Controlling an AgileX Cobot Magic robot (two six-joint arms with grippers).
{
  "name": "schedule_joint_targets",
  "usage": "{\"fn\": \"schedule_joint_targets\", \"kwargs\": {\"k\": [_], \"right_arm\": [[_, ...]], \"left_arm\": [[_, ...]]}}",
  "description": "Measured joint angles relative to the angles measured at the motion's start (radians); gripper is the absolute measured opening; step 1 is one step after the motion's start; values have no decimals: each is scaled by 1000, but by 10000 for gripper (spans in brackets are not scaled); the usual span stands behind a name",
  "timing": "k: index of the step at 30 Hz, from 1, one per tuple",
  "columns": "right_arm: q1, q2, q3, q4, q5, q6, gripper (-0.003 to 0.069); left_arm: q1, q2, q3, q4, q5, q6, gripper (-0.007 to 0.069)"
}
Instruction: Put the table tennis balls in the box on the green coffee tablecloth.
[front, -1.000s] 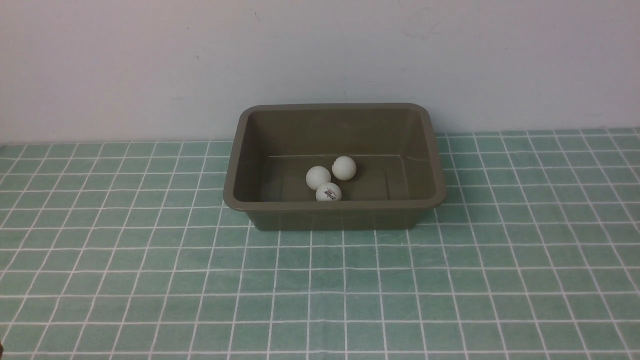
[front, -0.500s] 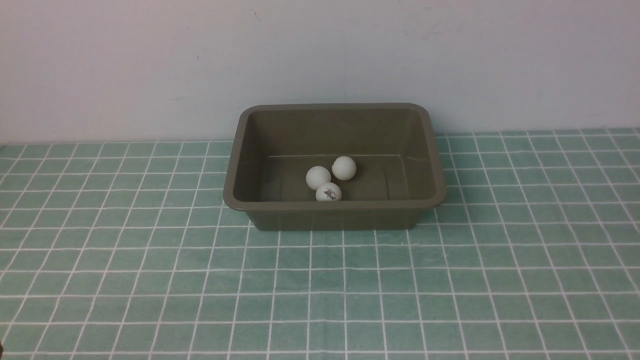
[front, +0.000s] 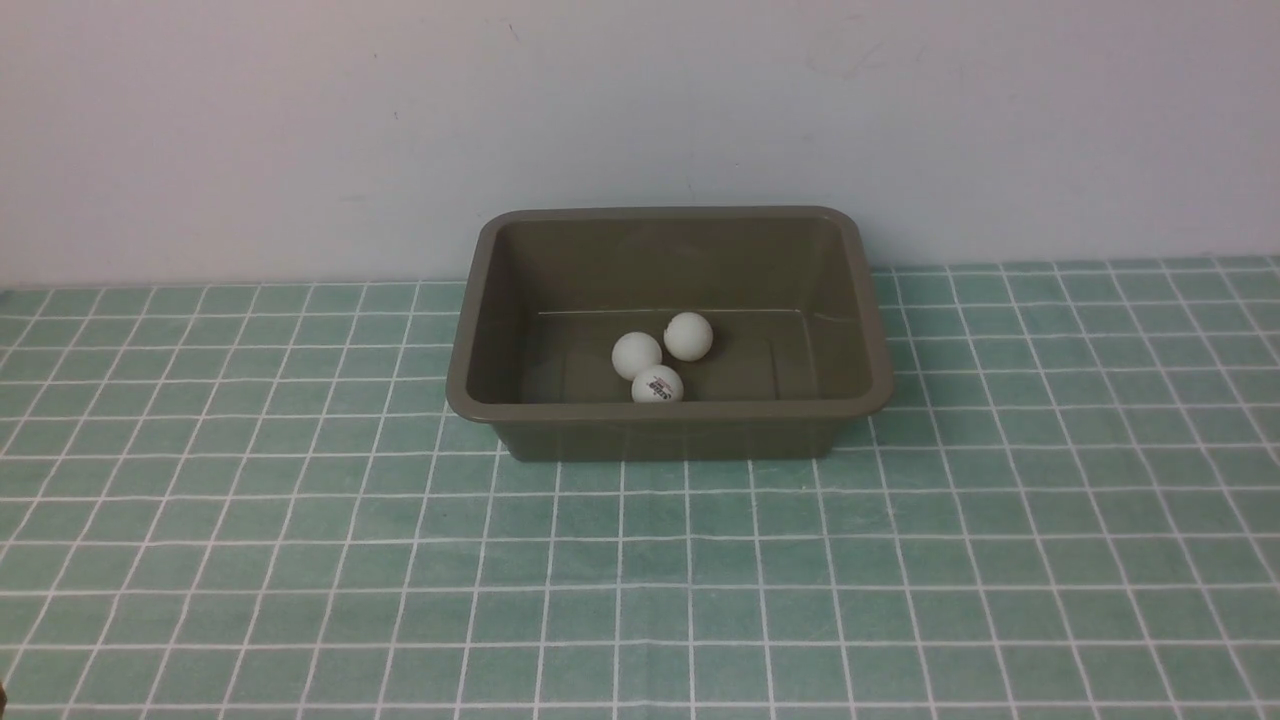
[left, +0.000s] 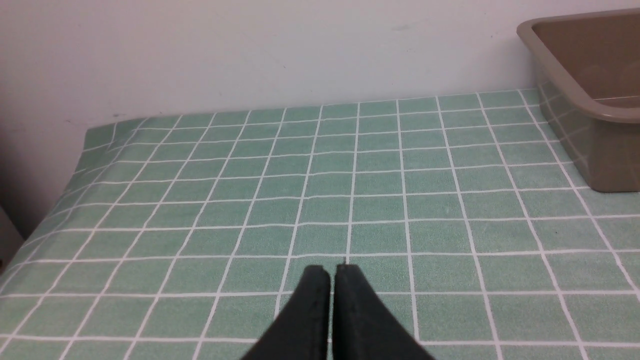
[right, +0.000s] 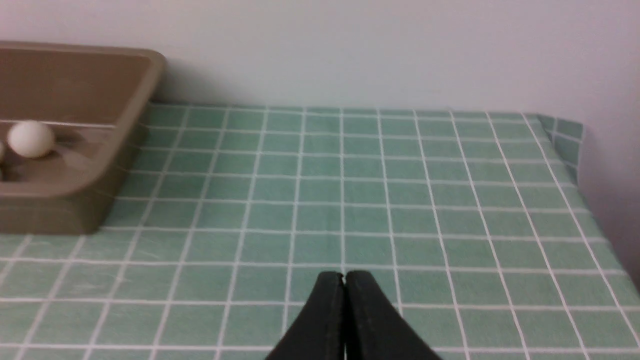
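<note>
The olive-brown box (front: 669, 415) stands on the green coffee tablecloth (front: 300, 560) near the back wall. Three white table tennis balls lie close together on its floor: one (front: 636, 354), another (front: 688, 335), and one with a dark logo (front: 657, 385) by the near wall. The right wrist view shows one ball (right: 31, 139) inside the box (right: 125, 135). My left gripper (left: 332, 272) is shut and empty over the cloth, well away from the box (left: 565, 70). My right gripper (right: 344, 277) is shut and empty too. Neither arm shows in the front view.
A pale wall runs right behind the box. The cloth (left: 100, 150) drops off at the table's left edge, and the cloth (right: 565, 145) ends at the table's right edge next to a wall.
</note>
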Motion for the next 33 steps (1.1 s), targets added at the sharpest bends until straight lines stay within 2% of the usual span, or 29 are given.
{"fn": "schedule_joint_targets", "kwargs": {"k": [5,11,33], "right_arm": [[-68,-173,252,-4,-135,2,-16],[-79,-351,408,-4,-178,4,-16],[-79,-399,441,3,-139,5,-16]], "left_arm": [[0,0,0,0,0,0,-4],[0,0,0,0,0,0,-4],[0,0,0,-1,0,0,-4]]}}
